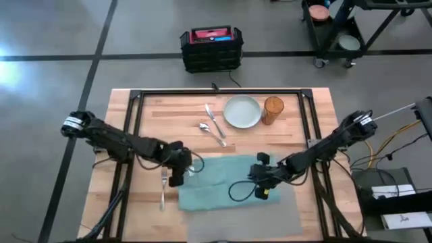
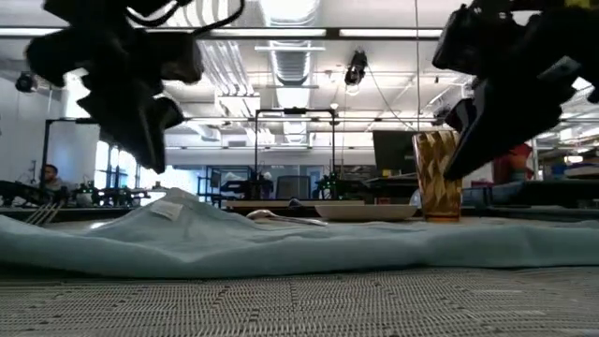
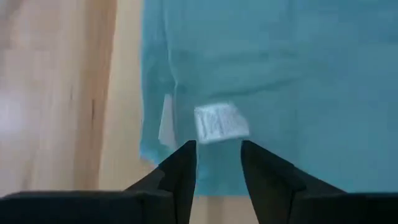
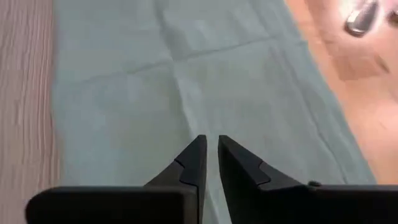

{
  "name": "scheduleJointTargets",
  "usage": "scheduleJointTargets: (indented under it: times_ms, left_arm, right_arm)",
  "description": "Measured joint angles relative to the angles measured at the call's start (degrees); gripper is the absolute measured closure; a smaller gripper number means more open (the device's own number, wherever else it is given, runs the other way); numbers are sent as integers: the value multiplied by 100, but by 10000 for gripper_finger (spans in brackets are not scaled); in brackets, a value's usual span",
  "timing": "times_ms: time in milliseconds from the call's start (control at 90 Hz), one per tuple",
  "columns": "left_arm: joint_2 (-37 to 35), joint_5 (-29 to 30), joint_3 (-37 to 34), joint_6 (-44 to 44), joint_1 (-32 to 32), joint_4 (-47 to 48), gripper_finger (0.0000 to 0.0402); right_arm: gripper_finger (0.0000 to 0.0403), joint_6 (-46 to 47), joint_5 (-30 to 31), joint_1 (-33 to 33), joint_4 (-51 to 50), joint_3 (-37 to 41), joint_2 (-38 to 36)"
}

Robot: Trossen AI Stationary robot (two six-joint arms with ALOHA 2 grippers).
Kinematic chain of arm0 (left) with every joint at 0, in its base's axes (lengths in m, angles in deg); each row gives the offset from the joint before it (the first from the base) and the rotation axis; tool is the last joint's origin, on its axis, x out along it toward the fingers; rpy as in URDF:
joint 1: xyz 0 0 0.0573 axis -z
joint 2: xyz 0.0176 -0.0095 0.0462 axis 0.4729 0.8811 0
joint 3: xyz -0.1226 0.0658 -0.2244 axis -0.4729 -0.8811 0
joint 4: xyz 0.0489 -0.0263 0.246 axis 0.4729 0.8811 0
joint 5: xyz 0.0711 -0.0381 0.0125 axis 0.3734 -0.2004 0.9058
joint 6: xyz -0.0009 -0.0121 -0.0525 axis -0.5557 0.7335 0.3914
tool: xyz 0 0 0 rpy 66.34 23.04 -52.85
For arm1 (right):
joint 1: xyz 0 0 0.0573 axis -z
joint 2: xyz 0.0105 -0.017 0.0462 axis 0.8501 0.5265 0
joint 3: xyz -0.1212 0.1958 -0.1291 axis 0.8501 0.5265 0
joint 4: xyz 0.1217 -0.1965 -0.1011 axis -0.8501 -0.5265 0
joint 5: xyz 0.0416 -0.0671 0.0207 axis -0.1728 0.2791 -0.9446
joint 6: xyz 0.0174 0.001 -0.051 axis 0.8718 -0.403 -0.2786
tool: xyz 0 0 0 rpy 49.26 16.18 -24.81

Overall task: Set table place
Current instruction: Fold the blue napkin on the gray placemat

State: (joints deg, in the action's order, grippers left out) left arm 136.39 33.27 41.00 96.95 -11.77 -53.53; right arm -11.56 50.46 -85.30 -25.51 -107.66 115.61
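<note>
A teal napkin (image 1: 223, 179) lies spread flat on the grey placemat (image 1: 270, 217) at the table's near edge, overhanging it toward the left. My left gripper (image 3: 217, 149) hovers open just above the napkin's left edge, by its white label (image 3: 221, 121). My right gripper (image 4: 211, 146) hovers above the napkin's right part, fingers all but together, nothing between them. A fork (image 1: 163, 189) lies on the wood left of the napkin. The knife (image 1: 214, 121), spoon (image 1: 210, 133), plate (image 1: 242, 111) and amber glass (image 1: 273, 110) sit farther back.
The black frame (image 1: 216, 93) stands over the table, its posts beside both arms. A black crate (image 1: 211, 48) sits on the floor beyond the far edge. A black cable (image 1: 239, 191) loops above the napkin by the right gripper. Bare wood lies left of the fork.
</note>
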Motion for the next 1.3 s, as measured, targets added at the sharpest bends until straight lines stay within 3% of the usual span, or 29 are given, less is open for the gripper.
scheduleJointTargets:
  times_ms: [100, 289, 422, 622, 756, 878, 1100, 1200, 1300]
  left_arm:
    - [0, 783, -220, 366, 51, 314, 293]
    - [9, 773, -795, 345, -1, -282, 293]
    - [13, 71, -1123, 127, 5, -1667, 288]
    - [13, -978, -1180, 130, 68, -2953, 288]
    - [205, -1174, -999, 127, 299, -3615, 288]
    - [281, -1013, -499, 75, 424, -2749, 288]
    - [160, 308, 358, 552, 543, 189, 288]
    - [32, 926, 292, 789, 538, 617, 285]
    - [-49, 873, 104, 859, 502, 634, 280]
  right_arm:
    - [394, -56, 3, -22, 39, 0, 220]
    - [401, 345, -2, -45, 39, 2, 667]
    - [401, 366, 18, -83, 76, 2, 794]
    - [400, 378, 235, -81, 99, 2, 826]
    - [400, 364, 247, -81, 82, 1, 826]
    - [400, 373, 249, -81, 81, 2, 826]
    - [400, 464, 248, -81, 79, 1, 826]
    - [400, 577, 249, -81, 77, 2, 826]
    - [400, 577, 249, -81, 76, 2, 826]
